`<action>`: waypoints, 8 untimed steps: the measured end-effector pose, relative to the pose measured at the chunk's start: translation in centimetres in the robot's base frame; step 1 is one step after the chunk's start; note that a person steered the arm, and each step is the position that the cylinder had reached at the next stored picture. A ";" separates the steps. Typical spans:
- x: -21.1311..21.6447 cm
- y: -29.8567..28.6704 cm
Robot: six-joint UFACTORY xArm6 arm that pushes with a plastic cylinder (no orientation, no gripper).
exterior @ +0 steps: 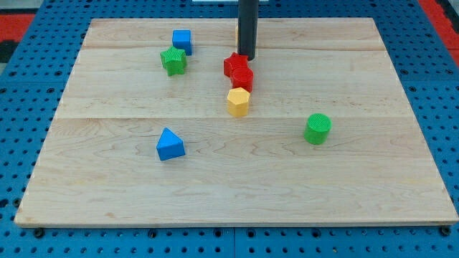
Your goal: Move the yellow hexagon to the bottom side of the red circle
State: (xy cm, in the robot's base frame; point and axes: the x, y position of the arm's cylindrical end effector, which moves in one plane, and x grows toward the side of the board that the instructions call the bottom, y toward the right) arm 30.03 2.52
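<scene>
The yellow hexagon (238, 102) sits near the board's middle, just below and touching the red circle (243, 79). A red star-shaped block (234, 64) lies directly above the red circle, touching it. My tip (247, 58) is at the upper right edge of the red star, above the red circle and well above the yellow hexagon. The rod rises straight up out of the view's top. A sliver of a yellow-orange block (237, 32) shows behind the rod, mostly hidden.
A blue cube (182, 40) and a green star-shaped block (173, 61) sit at the upper left. A blue triangle (169, 144) lies at the lower left. A green cylinder (317, 128) stands at the right. The wooden board (229, 193) rests on a blue pegboard.
</scene>
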 end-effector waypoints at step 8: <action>13.0 0.2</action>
State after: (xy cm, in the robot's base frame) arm 42.98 2.70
